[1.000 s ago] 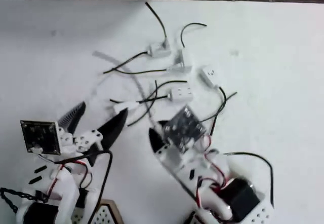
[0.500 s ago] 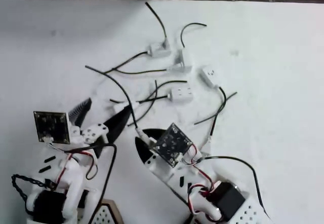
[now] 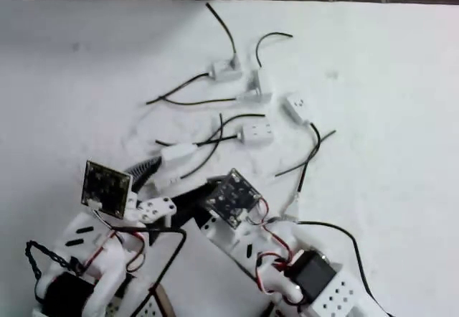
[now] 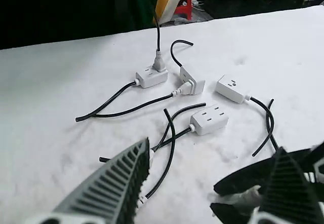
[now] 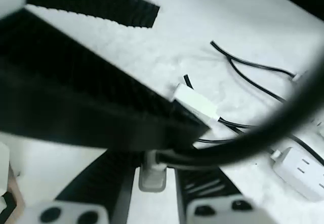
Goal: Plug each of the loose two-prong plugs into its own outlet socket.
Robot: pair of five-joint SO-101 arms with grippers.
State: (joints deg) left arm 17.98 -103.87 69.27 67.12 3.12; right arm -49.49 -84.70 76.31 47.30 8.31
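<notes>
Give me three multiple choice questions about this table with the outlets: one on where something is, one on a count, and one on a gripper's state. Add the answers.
1. Where does the three-socket outlet lie?
A. near the middle of the table
B. farthest from the arms
C. inside a gripper

2. How many white outlet blocks lie on the table?
A. two
B. five
C. six

3. How is the left gripper?
A. shut on a cord
B. shut on an outlet
C. open

Answers:
1 A: in the high view it lies near the middle of the table.
2 B: the plugged block, the angled block, the single outlet, the three-socket outlet and the block by the left gripper.
3 C: its fingers stand wide apart in the left wrist view.
</notes>
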